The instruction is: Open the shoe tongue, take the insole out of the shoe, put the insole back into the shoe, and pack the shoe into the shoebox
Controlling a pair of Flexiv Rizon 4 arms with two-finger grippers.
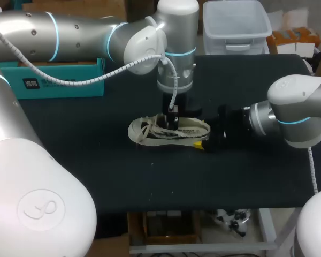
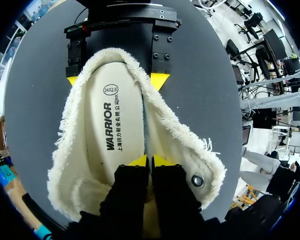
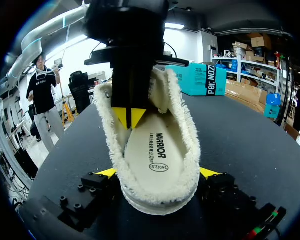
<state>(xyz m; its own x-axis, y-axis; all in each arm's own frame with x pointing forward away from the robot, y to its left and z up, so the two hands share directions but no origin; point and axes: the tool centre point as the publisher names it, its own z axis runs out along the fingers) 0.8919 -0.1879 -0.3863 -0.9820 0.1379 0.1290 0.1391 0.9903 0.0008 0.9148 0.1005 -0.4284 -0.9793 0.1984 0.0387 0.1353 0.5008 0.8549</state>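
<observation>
Inside shoe (image 2: 182, 142), closed left jaws over insole (image 2: 115, 150).

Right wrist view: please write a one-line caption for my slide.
Right gripper holds the shoe heel from both sides; left gripper, closed, hangs above the insole.

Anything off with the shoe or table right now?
Nothing stands out. The shoe sits upright, heel clamped between the right jaws, and the insole lies flat inside. The left jaws are nearly together inside the shoe toward the toe; what they pinch is unclear.
</observation>
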